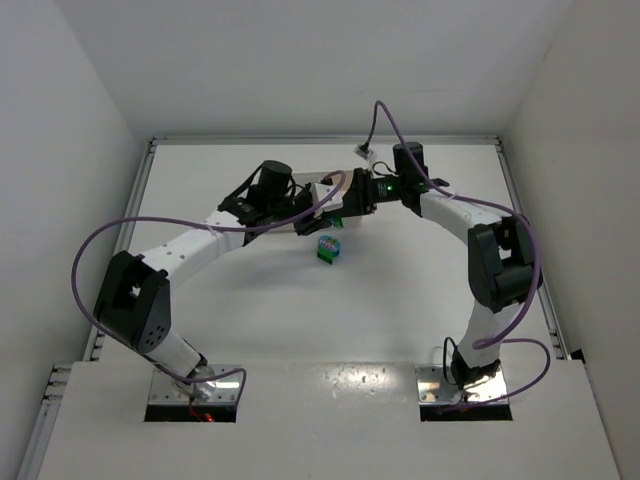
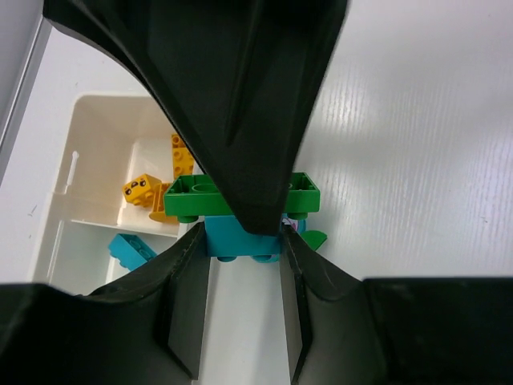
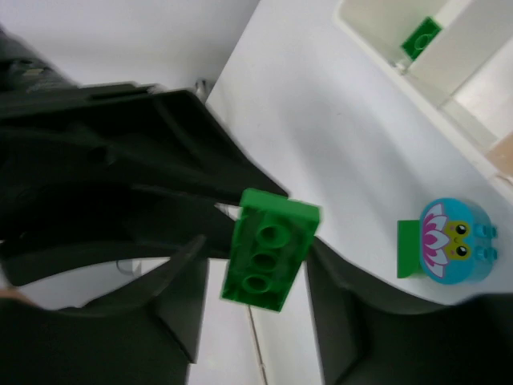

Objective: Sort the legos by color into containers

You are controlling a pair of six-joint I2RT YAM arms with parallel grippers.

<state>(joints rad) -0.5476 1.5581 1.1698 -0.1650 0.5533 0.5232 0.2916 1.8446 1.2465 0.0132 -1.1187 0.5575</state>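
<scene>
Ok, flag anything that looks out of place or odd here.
The left claw grips a cyan-blue plastic brick with a green plastic brick attached: two colours together. Another cyan-and-green lego piece sits on the white table, outside the white plastic tray.

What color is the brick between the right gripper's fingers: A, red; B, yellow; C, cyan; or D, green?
D: the right wrist view shows a green brick between the fingers of the right gripper.
</scene>
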